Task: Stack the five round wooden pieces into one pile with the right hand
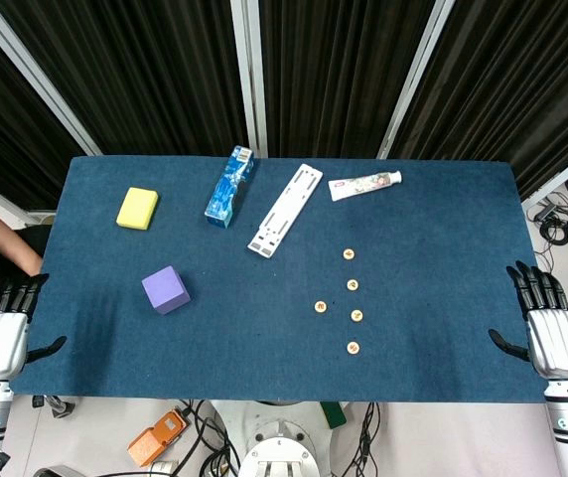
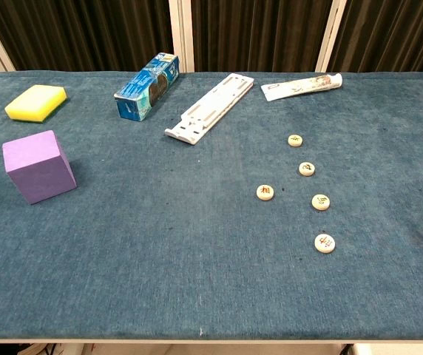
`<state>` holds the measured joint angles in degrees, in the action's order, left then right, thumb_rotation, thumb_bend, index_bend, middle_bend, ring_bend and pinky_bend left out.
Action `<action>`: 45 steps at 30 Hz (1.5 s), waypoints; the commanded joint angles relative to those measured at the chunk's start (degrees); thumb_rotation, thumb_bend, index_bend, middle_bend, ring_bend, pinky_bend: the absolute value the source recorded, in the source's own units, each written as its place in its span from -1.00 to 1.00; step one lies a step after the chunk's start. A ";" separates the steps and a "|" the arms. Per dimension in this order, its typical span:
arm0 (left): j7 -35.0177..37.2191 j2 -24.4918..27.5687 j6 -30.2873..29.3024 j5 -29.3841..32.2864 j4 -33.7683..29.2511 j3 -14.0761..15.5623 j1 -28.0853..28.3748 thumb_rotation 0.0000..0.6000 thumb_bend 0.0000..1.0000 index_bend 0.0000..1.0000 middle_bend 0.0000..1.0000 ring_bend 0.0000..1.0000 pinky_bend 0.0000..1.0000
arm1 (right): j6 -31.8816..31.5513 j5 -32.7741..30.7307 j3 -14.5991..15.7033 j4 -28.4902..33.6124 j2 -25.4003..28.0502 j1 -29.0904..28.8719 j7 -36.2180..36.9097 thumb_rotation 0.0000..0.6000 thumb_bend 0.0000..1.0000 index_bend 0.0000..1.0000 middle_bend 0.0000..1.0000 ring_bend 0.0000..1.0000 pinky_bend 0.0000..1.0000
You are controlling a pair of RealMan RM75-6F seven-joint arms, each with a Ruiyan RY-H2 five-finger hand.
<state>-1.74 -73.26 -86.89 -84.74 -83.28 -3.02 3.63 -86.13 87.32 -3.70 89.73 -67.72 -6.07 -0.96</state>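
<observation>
Hands first: your left hand [image 1: 1, 338] sits at the far left edge of the blue counter [image 1: 443, 219]. Its fingers are spread apart and it holds nothing. You only see it in the head view.

Next, going right, you see a yellow sponge [image 1: 137, 208] near the back left part of the counter. A purple block [image 1: 165, 290] sits closer to you, well apart from the sponge. Then comes a blue box [image 1: 230, 186], lying on its side and turned at a slant. Just beside it is a long white strip [image 1: 285, 210], also slanted. A white tube [image 1: 363, 185] lies past the top end of the strip, near the back.

Now look at the five round wooden pieces. They all lie flat on the counter, each one alone, none on top of another. Four make a loose line that runs from back to front: the back piece [image 1: 348, 253], the second piece [image 1: 353, 284], the third piece [image 1: 357, 315] and the front piece [image 1: 353, 348]. The side piece [image 1: 320, 306] sits a little to the left of that line, between the second and third ones. None of them touch. In the chest view you can see dark marks on their tops, but they are too small to read.

Your right hand [image 1: 552, 333] is at the far right edge of the counter, well apart from the pieces. Its fingers are spread and it holds nothing.
</observation>
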 commanded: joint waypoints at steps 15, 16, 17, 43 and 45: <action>-0.27 -0.53 0.39 -0.34 0.08 0.12 0.45 1.00 -0.94 -0.82 -0.78 -0.86 -0.95 | 28.63 6.57 2.88 1.73 -6.55 -17.79 -6.14 1.00 -0.41 -0.41 -0.83 -1.00 -0.78; -0.20 -0.53 0.33 -0.27 0.16 0.17 0.34 1.00 -0.94 -0.82 -0.78 -0.86 -0.95 | 29.88 6.49 2.87 1.22 -7.66 -18.66 -6.91 1.00 -0.39 -0.38 -0.83 -1.00 -0.78; -0.03 -0.54 0.20 -0.19 0.27 0.27 0.15 1.00 -0.94 -0.82 -0.78 -0.86 -0.95 | 31.28 6.48 3.02 0.61 -8.97 -19.61 -7.69 1.00 -0.36 -0.34 -0.83 -1.00 -0.77; 2.53 -1.81 -0.08 0.85 3.42 0.53 -1.21 1.00 -0.94 -0.82 -0.78 -0.86 -0.95 | 34.80 5.10 5.45 -4.18 -16.04 -25.14 -8.94 1.00 0.06 0.07 -0.76 -0.97 -0.73; 2.68 -1.88 -0.05 0.94 3.62 0.50 -1.27 1.00 -0.94 -0.82 -0.78 -0.86 -0.95 | 34.26 4.68 5.06 -4.18 -16.07 -25.24 -8.90 1.00 0.07 0.10 -0.74 -0.96 -0.73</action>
<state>0.94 -75.12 -86.95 -83.81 -79.66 -2.51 2.36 -51.64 92.19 1.54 85.56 -83.76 -31.24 -9.88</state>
